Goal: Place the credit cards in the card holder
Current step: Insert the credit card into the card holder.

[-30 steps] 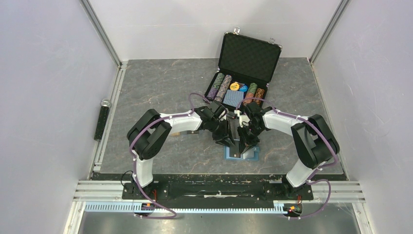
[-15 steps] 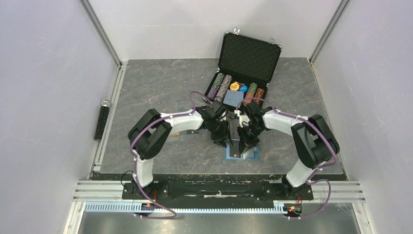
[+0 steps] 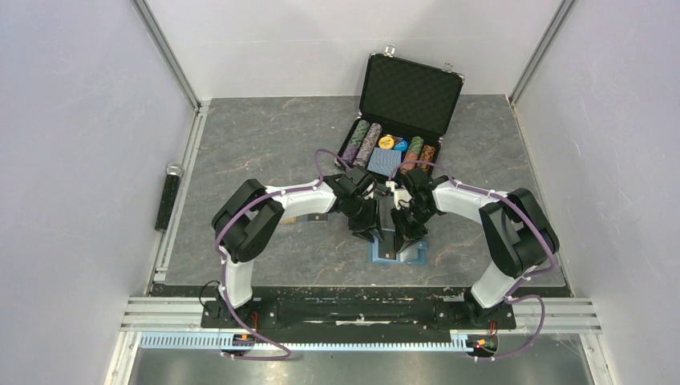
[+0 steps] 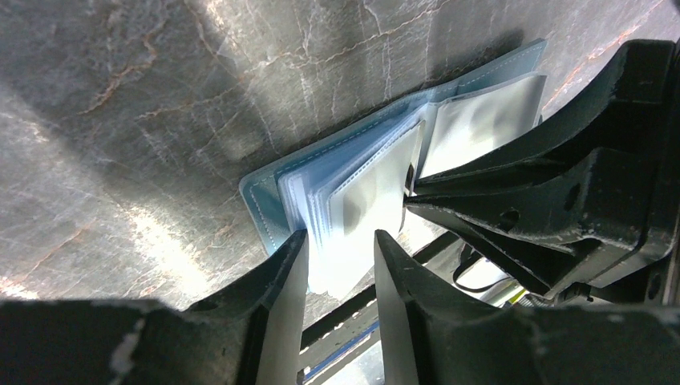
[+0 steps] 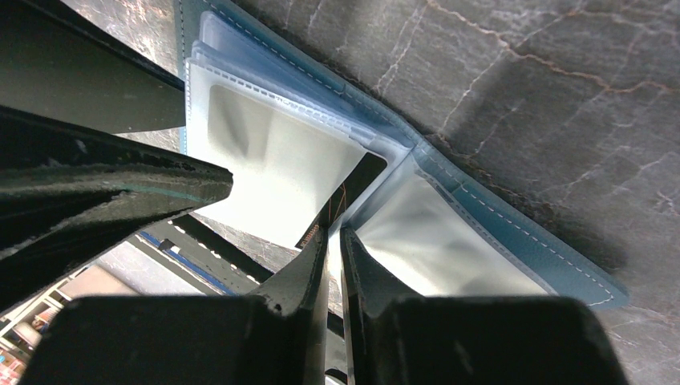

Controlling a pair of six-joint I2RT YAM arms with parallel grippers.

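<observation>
Holder [image 3: 413, 255], from above, is lying open at table's [image 3: 265, 144] 6 o'clock; left wrist: left gripper [image 4: 337, 241] is straddling its sleeves [image 4: 361, 192], released; right wrist: right gripper [image 5: 333, 233] is clenching clear sleeve edge, risking buckling it if missing the sleeve mouth.

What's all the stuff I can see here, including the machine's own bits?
table: one, grey marbled, under everything
case: one, black, open, far side
chips: several rows, striped mixed colours, inside the case
card deck: one, blue patterned, inside the case
rod: one, black, left rail
card holder: one, teal with clear sleeves, open, near edge
card: one, black, at the holder's fold
left claw: one, black, fingers either side of the sleeves
right claw: one, black, pinching the clear sleeve edge
</observation>
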